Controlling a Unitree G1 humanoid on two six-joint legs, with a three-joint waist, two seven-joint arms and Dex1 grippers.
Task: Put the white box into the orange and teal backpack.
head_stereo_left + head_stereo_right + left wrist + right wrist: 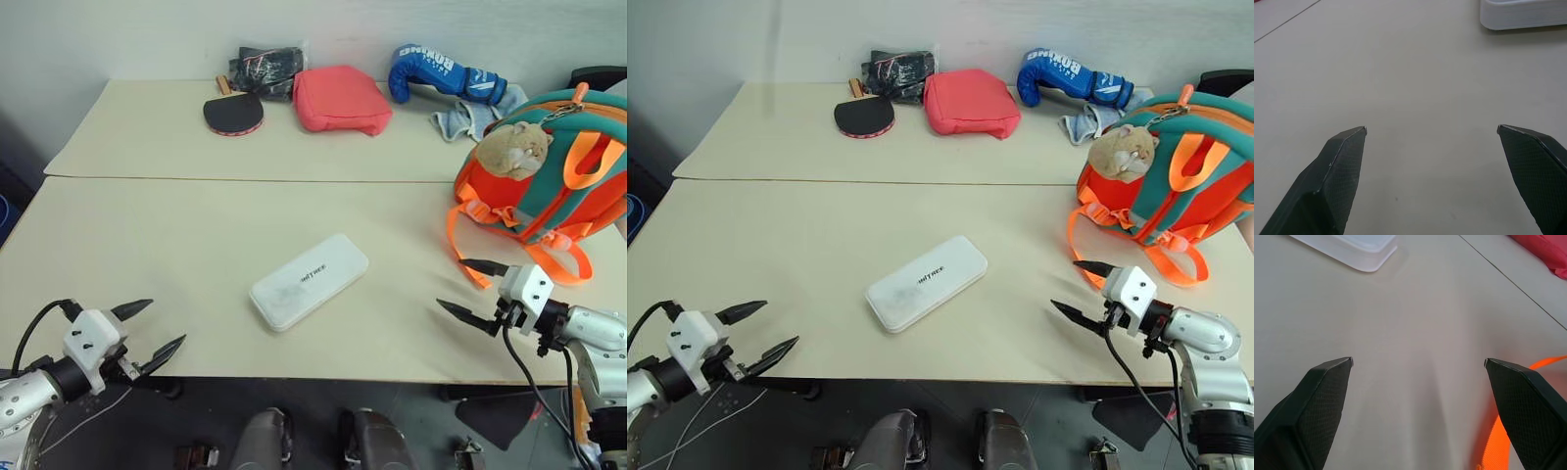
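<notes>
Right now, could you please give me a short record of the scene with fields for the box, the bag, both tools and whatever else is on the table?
white box: lying flat on the table, at a slant, near the front edge, untouched
backpack: on the table's right side, plush toy on it, straps trailing toward the right tool
left tool: open, empty, left of the box
right tool: open, empty, beside an orange strap
far side: paddle, red pouch, blue boxing glove
</notes>
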